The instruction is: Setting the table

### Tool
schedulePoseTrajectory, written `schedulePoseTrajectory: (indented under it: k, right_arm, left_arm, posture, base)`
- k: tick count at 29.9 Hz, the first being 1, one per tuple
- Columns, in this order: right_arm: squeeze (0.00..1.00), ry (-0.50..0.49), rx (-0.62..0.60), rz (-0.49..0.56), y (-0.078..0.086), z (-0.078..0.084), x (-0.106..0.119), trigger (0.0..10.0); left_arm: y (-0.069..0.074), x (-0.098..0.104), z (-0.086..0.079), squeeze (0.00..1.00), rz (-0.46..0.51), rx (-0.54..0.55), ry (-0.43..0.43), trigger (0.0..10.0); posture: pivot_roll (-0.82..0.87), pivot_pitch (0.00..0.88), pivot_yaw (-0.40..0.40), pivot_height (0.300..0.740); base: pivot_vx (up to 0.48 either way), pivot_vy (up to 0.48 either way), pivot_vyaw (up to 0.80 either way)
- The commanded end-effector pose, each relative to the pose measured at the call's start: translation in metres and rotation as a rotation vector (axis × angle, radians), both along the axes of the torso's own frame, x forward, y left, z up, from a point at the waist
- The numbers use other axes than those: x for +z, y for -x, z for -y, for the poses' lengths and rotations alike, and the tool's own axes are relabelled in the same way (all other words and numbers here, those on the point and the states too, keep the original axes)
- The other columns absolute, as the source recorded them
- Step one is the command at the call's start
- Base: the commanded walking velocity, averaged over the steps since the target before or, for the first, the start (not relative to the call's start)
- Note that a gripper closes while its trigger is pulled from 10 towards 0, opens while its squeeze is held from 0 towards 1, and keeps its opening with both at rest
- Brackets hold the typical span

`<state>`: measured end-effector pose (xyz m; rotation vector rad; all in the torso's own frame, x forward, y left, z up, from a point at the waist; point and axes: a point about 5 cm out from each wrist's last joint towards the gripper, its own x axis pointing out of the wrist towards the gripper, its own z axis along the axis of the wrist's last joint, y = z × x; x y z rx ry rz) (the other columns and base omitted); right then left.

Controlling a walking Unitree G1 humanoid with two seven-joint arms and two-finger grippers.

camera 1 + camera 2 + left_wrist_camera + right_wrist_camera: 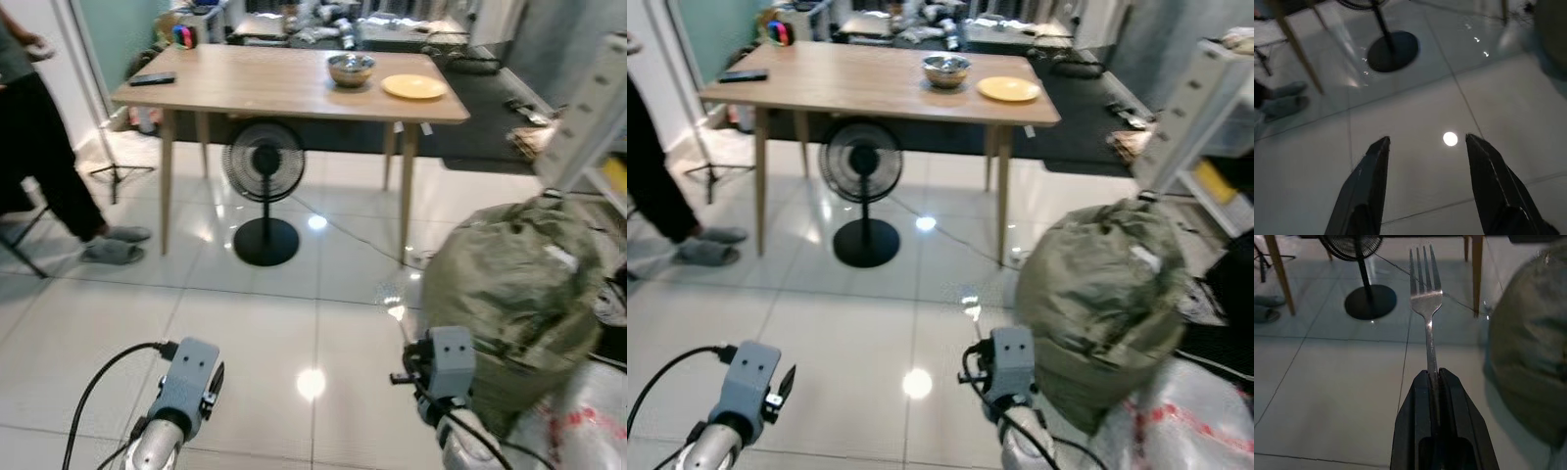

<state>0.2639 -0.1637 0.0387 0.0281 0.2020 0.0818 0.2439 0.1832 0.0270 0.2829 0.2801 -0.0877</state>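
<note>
Between right gripper point(1433, 377) fingers, fork point(1426, 298), tines outward

1. The left arm point(157, 441) is silver, ending in a grey boxy wrist block point(188, 377) with a black cable looping off it.
2. The right arm point(460, 446) has a matching grey block point(451, 364).
3. The gripper fingers point(1364, 191) are long, black and tapered.

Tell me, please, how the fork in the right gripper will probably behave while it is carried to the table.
The fork looks like metal, so probably stiff and light. The right gripper pinches only its thin handle end, with the tines far out, so it may pivot or slip if jolted. Its shiny surface suggests a slippery hold.
</note>
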Motion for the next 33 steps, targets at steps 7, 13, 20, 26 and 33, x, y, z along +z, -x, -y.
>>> schedulePoseTrajectory:
  k: [7, 13, 20, 26, 33]
  right_arm:
    - [0.00, -0.009, -0.001, -0.015, 0.000, 0.000, -0.003, 10.0]
    - [0.00, -0.008, -0.001, -0.008, -0.002, 0.000, -0.002, 10.0]
    - [0.00, -0.023, -0.027, 0.039, -0.010, 0.004, 0.010, 10.0]
    - [0.00, -0.058, -0.037, 0.153, -0.021, 0.003, 0.037, 10.0]
    - [0.00, -0.061, -0.017, 0.196, -0.028, -0.002, 0.049, 10.0]
  left_arm:
    - [0.002, -0.005, 0.000, 0.00, -0.022, 0.014, 0.015, 10.0]
    - [0.000, -0.004, -0.002, 0.00, -0.018, 0.021, 0.013, 10.0]
    - [-0.014, 0.015, -0.005, 0.00, 0.058, 0.049, 0.021, 10.0]
    - [-0.033, 0.050, -0.006, 0.00, 0.204, 0.079, 0.031, 10.0]
    - [-0.042, 0.068, 0.000, 0.00, 0.278, 0.076, 0.027, 10.0]
  posture:
    - [-0.03, 0.000, 0.065, 0.740]
    - [-0.04, 0.000, 0.063, 0.740]
    - [-0.03, 0.000, 0.061, 0.740]
    - [-0.03, 0.000, 0.060, 0.740]
    - [-0.03, 0.000, 0.057, 0.740]
  base:
    - [0.000, 0.000, -0.80]
    - [0.000, 0.000, -0.80]
    - [0.000, 0.000, -0.80]
    - [0.289, 0.000, -0.27]
    - [0.480, 0.000, 0.00]
